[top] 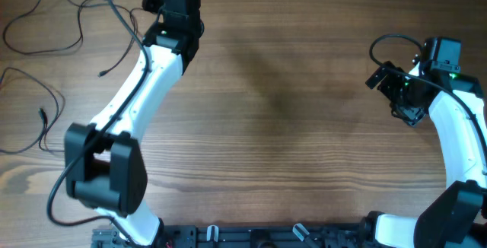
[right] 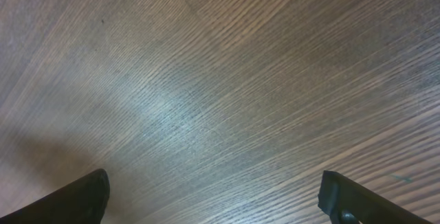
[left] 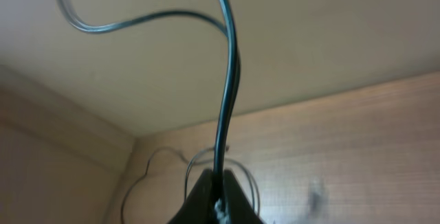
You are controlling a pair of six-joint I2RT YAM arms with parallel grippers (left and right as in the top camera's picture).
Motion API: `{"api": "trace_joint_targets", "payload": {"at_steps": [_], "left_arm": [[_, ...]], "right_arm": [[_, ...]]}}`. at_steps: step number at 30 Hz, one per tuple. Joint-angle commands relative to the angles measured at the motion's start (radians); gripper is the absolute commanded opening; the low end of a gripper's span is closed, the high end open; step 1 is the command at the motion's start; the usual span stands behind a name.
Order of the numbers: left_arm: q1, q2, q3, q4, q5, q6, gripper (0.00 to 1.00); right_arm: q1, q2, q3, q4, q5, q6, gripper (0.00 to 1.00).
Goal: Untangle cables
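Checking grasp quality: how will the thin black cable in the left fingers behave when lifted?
Probably floppy: the cable curls loosely beyond the left fingers. Likely light, being so thin. Its glossy sheath might slip through the pinch.

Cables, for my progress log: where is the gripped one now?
Left wrist view: the cable rises from the shut left gripper; overhead, it is up at the left gripper, by the top edge.

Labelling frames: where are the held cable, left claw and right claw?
held cable (left: 232,80), left wrist view, mid-strand above the claw.
left claw (left: 219,181), left wrist view, where its shut tips meet.
right claw (right: 214,183), right wrist view, gap between open tips.
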Motion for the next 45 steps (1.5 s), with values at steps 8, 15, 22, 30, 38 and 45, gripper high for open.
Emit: {"api": "trace_joint_targets", "payload": {"at_steps": [8, 15, 22, 30, 38, 45], "left_arm": [[0.080, 0.000, -0.052, -0.701, 0.493, -0.100, 0.04], [0.141, 0.000, -0.131, -0.706, 0.536, -0.098, 0.04], [0.142, 0.000, -0.139, -0.700, 0.516, -0.090, 0.74], [0.141, -0.094, -0.084, -0.649, 0.480, -0.287, 1.00], [0.146, -0.507, -0.073, -0.650, 0.576, -0.468, 1.00], [0.330, -0.656, -0.073, -0.753, 0.573, -0.493, 1.00]], "right_arm": [[-0.003, -0.003, 0.014, 0.044, -0.002, -0.011, 1.00], [-0.003, -0.003, 0.014, 0.055, 0.002, -0.013, 1.00], [-0.003, -0.003, 0.013, 0.056, 0.003, -0.014, 1.00], [-0.003, -0.003, 0.013, 0.056, 0.002, -0.014, 1.00], [-0.003, -0.003, 0.014, 0.036, 0.070, -0.096, 1.00], [-0.003, -0.085, 0.037, 0.244, -0.077, -0.181, 1.00]]}}
